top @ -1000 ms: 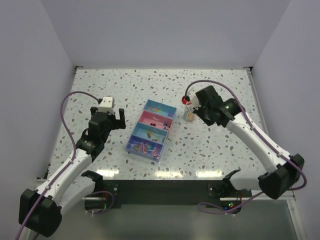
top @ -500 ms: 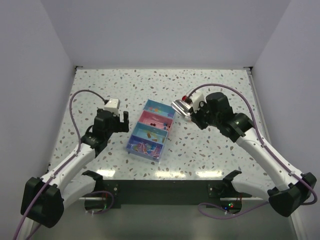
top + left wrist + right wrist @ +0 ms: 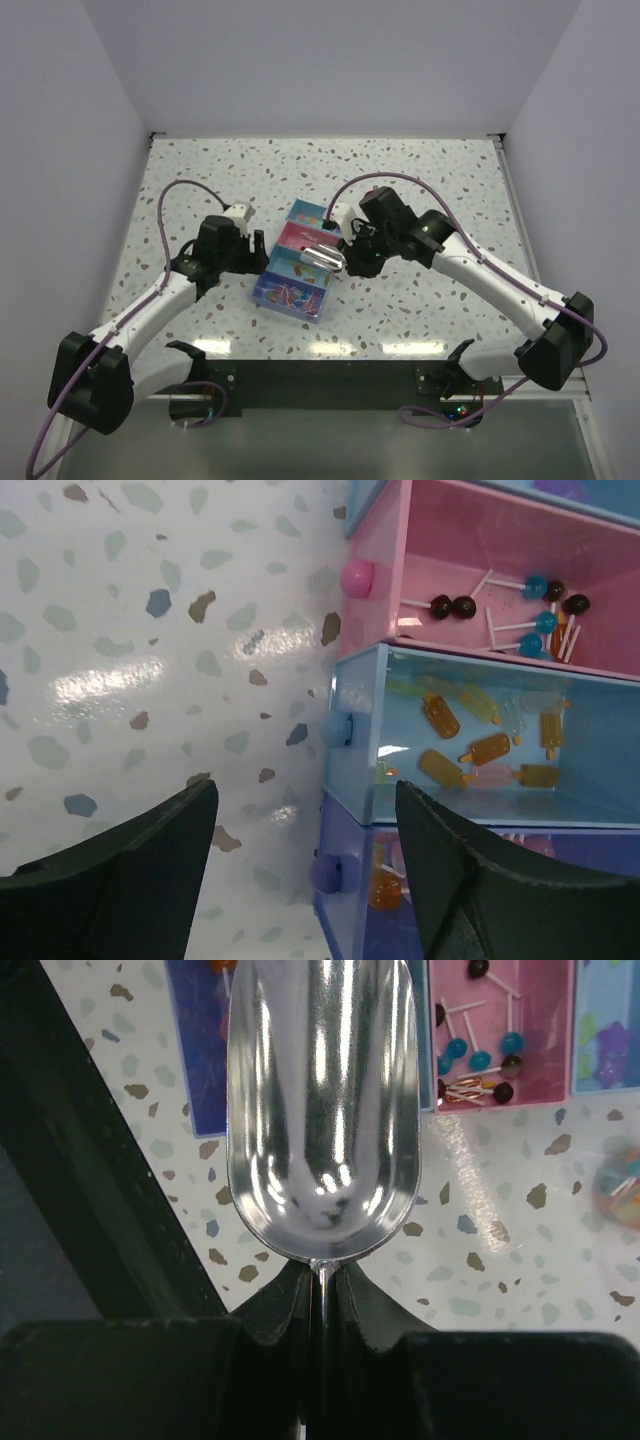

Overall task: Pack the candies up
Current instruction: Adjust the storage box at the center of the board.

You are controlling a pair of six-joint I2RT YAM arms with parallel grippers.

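Observation:
The tray (image 3: 305,213) has four coloured compartments. Its candies (image 3: 484,750) show in the left wrist view as orange and pale ice-lolly shapes in the light-blue compartment, with lollipops (image 3: 538,588) in the pink one. My left gripper (image 3: 303,792) is open, and the tray's left wall (image 3: 345,875) stands between its fingers. My right gripper (image 3: 322,1272) is shut on the handle of a shiny metal scoop (image 3: 320,1110). The scoop's bowl is empty and hangs over the tray's near half (image 3: 325,258).
A round clear container (image 3: 618,1185) with coloured sweets shows at the right edge of the right wrist view. The black bar at the table's near edge (image 3: 90,1210) lies just left of the scoop. Speckled tabletop (image 3: 150,630) lies left of the tray.
My right arm swung left, carrying the scoop from the jar at the right to over the tray. My left gripper moved right up to the tray's left wall, its jaws narrowing a little.

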